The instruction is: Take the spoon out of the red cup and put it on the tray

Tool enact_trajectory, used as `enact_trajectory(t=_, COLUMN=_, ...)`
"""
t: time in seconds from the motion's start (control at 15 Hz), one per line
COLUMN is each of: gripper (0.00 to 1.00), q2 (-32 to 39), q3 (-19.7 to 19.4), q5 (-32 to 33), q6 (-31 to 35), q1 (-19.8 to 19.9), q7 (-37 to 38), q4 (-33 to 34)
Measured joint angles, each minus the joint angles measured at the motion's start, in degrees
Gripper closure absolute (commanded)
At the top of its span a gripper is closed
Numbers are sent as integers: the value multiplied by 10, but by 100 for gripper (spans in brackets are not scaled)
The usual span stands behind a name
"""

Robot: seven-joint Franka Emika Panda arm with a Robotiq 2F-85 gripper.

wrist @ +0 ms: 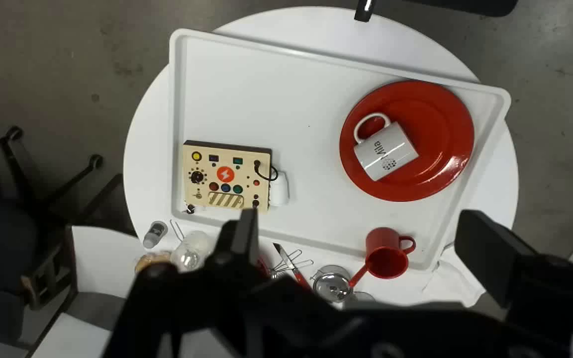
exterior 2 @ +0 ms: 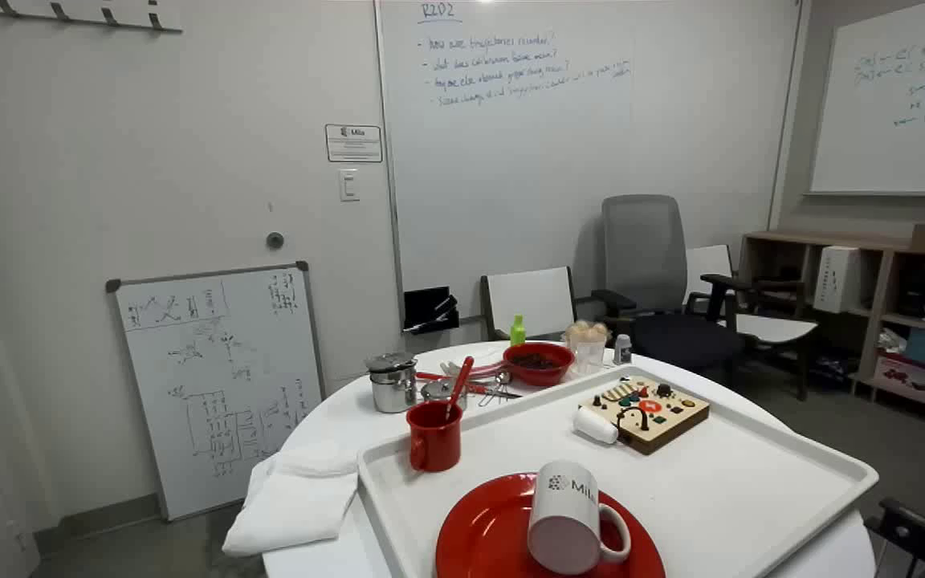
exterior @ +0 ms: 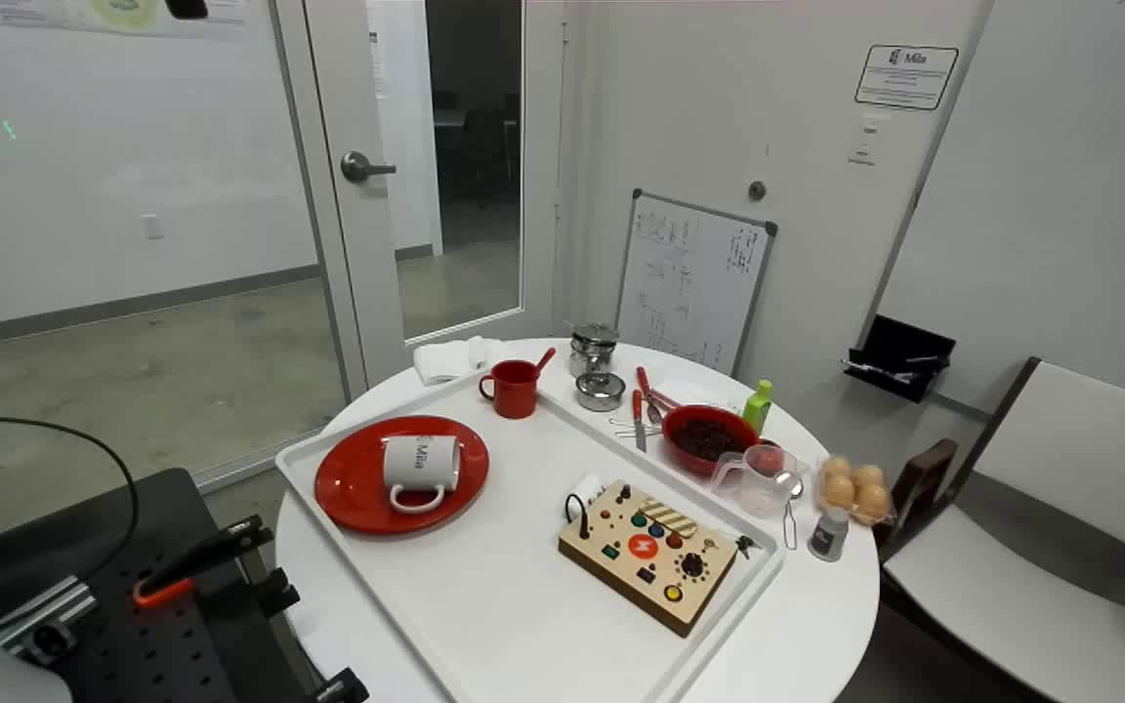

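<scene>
Fingers point(wrist: 483, 258) nearest the lens in the wrist view: black, spread wide apart, one at left, one at right, the tray point(wrist: 276, 99) showing in the gap, well below. Wrist looks down on the round white table point(wrist: 152, 129) from well above. Tray white, rectangular, low-rimmed; two of its corners jut past the table's edge in that view.

Spoon point(exterior 2: 460, 385) in the red cup point(exterior: 514, 392): slim red handle slanting up past the brim, leaning right in both exterior views; lower end down inside, mostly hidden. Cup upright on the tray, just inside the rim at a corner, the far one in an exterior view. Fingers well apart from cup and spoon.

Red plate point(exterior: 357, 488) also on the tray, near the cup but apart, lying left and nearer in an exterior view. White mug point(exterior: 431, 464) on its side upon the plate. Wooden board point(exterior: 621, 561) with knobs and coloured buttons flat toward the tray's right end; small white object point(exterior 2: 595, 425) just beside it.

Beyond the tray, on the table, roughly left to right in an exterior view: white cloth point(exterior: 445, 363), tall metal pot point(exterior: 594, 359), low metal pot point(exterior: 600, 393), red-handled knife point(exterior: 638, 420), red bowl point(exterior: 687, 463) holding something dark, green bottle point(exterior: 758, 405), clear measuring cup point(exterior: 763, 498), grey shaker point(exterior: 828, 535), brown eggs point(exterior: 838, 490). Whiteboard point(exterior: 694, 273) tilted back behind the table; pale chair point(exterior: 1041, 586) at right.
</scene>
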State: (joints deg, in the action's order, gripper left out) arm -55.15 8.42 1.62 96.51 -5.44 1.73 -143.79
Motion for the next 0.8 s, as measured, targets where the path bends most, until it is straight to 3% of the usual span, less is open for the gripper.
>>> enact_trajectory(t=0.47, gripper=0, q2=6, q3=0, q5=3, q6=7, q1=-3, q7=-13, q4=0)
enact_trajectory(t=0.8, gripper=0, q2=57, q3=0, q5=10, q6=66, q1=-18, q7=-58, q4=3)
